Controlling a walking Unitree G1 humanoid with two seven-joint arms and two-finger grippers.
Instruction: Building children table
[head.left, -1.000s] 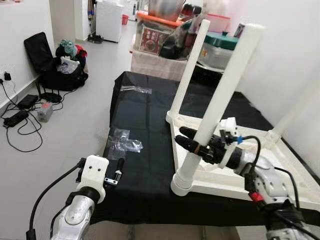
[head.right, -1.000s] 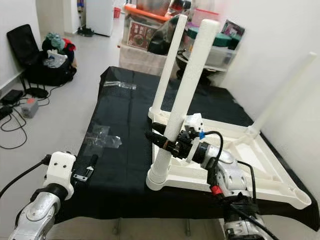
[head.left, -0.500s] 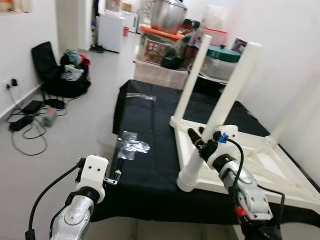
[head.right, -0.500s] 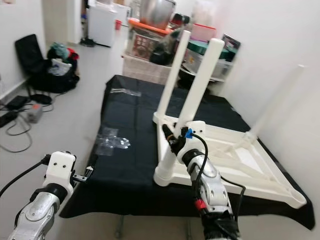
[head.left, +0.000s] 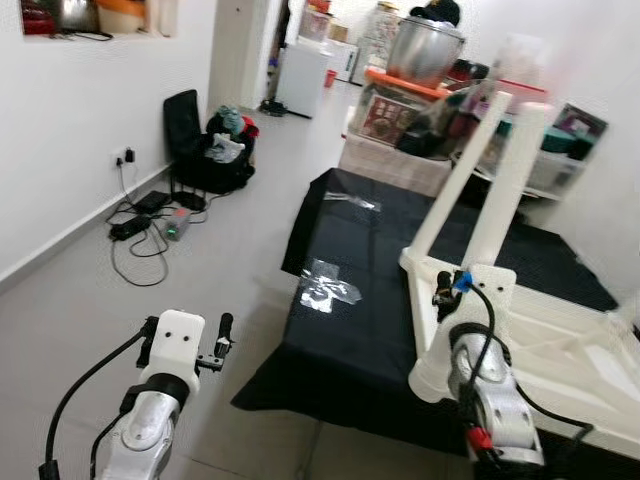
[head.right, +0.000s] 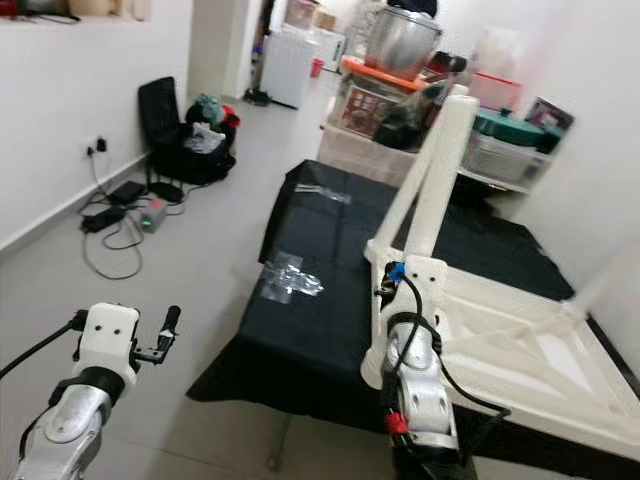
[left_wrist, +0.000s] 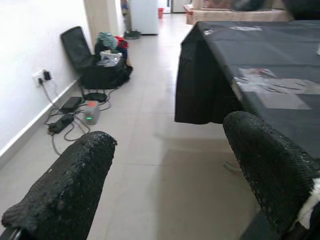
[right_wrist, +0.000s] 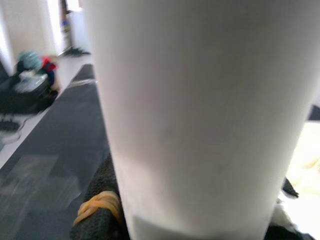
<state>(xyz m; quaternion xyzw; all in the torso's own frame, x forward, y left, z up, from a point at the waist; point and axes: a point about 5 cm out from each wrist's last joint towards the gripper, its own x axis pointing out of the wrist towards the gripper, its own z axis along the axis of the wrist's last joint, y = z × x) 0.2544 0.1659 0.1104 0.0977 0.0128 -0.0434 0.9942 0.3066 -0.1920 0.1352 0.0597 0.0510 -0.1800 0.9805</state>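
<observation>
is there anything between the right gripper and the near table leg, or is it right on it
Nothing visible stands between them. The right gripper is already at the near white leg, low on it near the upturned tabletop; in the right wrist view the leg sits directly between its fingers.

The two head views look forward and down from above both arms, sharing the black-draped table (head.left: 340, 330), the upturned white children's table (head.right: 520, 350) and the grey floor (head.left: 200, 260). The left wrist view looks out low between its gripper's fingers (left_wrist: 65, 185) over floor toward the table's edge. The right wrist view sits very close — a white leg (right_wrist: 200, 115) spans most of it.
</observation>
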